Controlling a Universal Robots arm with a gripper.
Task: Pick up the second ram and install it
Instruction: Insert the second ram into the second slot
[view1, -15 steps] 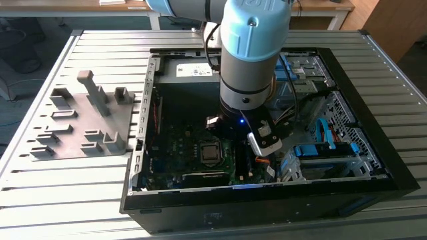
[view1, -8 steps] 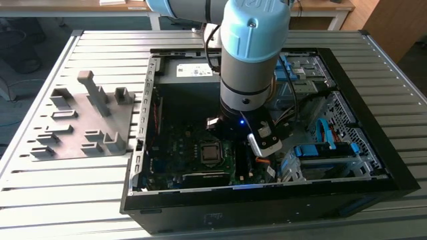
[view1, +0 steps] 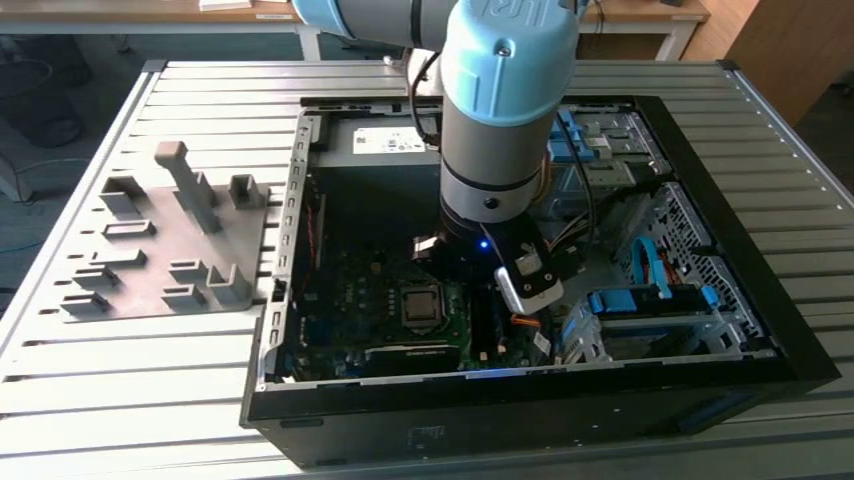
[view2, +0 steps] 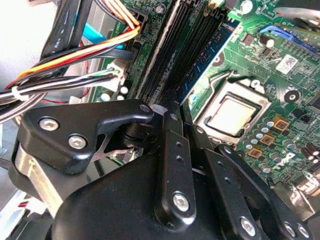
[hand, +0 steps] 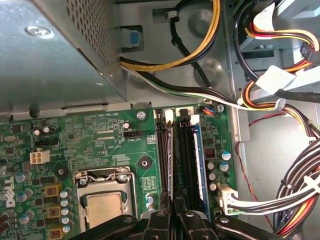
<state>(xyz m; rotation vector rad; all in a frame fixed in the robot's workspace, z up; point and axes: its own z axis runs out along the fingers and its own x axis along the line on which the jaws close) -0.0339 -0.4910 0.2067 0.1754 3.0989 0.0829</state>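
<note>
The second ram (hand: 169, 160) shows edge-on as a thin grey strip in the first wrist view. It stands along a black slot of the green motherboard (hand: 75, 135) and runs in between the fingertips. My gripper (hand: 172, 214) is shut on it, low inside the open computer case (view1: 781, 345). In the second wrist view the gripper (view2: 178, 111) sits at the near end of the dark slots. In the exterior view the gripper (view1: 494, 300) hangs under the arm, just to the exterior view's right of the processor socket (view1: 420, 305).
A blue-green memory stick (hand: 201, 165) stands two slots over. Cable bundles (hand: 290, 195) crowd one side and a grey metal box (hand: 50, 50) overhangs the board. A grey fixture plate (view1: 147, 250) with blocks lies at the exterior view's left of the case.
</note>
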